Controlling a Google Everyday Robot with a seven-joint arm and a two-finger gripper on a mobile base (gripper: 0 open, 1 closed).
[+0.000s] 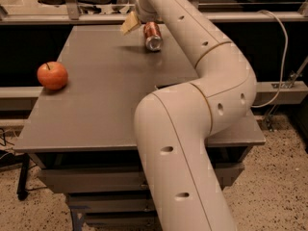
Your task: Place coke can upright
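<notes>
Lying sideways at the desk's [96, 109] far end, the coke can [152, 33] is just beside your claw [137, 24]; claw opening: cannot tell.

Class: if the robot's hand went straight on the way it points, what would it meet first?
Likely the table's far end, just left of the lying coke can; the hand points down there, though depth is unclear.
</notes>
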